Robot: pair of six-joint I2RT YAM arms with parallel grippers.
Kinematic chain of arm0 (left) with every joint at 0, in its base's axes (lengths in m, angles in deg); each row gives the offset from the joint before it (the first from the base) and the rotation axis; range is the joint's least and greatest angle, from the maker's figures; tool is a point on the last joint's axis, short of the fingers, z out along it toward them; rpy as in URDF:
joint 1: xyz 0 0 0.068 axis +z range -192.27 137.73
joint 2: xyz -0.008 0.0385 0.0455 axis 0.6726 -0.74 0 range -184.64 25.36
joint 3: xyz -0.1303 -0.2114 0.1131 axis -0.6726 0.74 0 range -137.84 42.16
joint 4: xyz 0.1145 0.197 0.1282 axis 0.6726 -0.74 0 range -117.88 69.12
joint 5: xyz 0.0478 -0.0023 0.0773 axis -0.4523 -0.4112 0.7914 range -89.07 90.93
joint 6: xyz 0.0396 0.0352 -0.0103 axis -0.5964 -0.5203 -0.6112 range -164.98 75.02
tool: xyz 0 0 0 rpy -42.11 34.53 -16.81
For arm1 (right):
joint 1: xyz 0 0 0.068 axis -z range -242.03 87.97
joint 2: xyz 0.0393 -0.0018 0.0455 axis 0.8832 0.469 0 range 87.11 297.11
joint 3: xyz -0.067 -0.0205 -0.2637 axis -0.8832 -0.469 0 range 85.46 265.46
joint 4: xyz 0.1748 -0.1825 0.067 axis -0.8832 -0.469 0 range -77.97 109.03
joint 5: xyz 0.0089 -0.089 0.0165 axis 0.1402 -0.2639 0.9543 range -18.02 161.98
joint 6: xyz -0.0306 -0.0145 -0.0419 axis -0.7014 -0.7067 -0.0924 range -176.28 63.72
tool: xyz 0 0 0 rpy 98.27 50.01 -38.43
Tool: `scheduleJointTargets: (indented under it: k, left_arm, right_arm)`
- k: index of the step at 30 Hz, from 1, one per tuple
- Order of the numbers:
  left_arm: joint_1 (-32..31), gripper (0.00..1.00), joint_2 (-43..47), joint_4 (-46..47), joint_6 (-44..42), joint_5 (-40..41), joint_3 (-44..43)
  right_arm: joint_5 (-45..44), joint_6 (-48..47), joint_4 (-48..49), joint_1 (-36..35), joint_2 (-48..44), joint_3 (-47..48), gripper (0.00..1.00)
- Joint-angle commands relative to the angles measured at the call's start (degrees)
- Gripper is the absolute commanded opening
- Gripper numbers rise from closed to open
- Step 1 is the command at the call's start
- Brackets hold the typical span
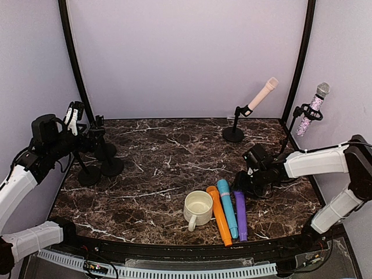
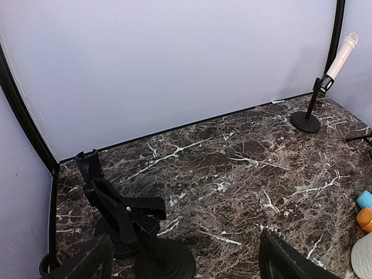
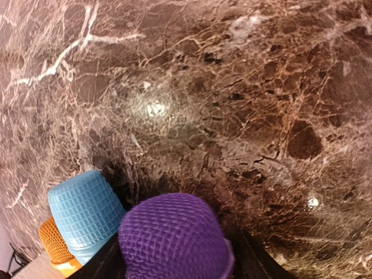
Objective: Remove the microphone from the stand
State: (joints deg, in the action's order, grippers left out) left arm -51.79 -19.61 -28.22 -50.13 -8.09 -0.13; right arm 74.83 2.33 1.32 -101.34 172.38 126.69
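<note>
Three units lie side by side on the table (image 1: 163, 157) beside a mug (image 1: 197, 208): orange microphone (image 1: 219, 216), blue microphone (image 1: 228, 208), purple microphone (image 1: 240, 216). A beige microphone (image 1: 263, 94) sits clipped in its stand (image 1: 233, 132) at the back. Right gripper (image 1: 243, 187) flanks the purple microphone's head, clamping undeterminable; left gripper (image 2: 183, 239) hangs wide open, empty.

My overhead view sits above and behind both arm bases, facing down and forward over the whole tabletop (image 1: 168, 151) to the back wall. My left wrist view rides low at the left side and looks diagonally toward the far right corner. It shares the pink microphone (image 2: 343, 53) on its stand (image 2: 306, 119) with the overhead. My right wrist view points steeply down, very close, with the purple microphone (image 3: 174, 238) and blue microphone (image 3: 84, 212) heads at its bottom edge. Both also show near the front overhead.
</note>
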Motion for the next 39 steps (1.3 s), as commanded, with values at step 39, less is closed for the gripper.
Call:
scheduleJointTargets:
  k: [39]
  left_arm:
    - [0.07,0.89,-0.25,1.26,-0.94,1.19,0.64]
  right_arm:
    - [-21.27,-18.84,-4.52,23.24,22.64,59.94,0.98]
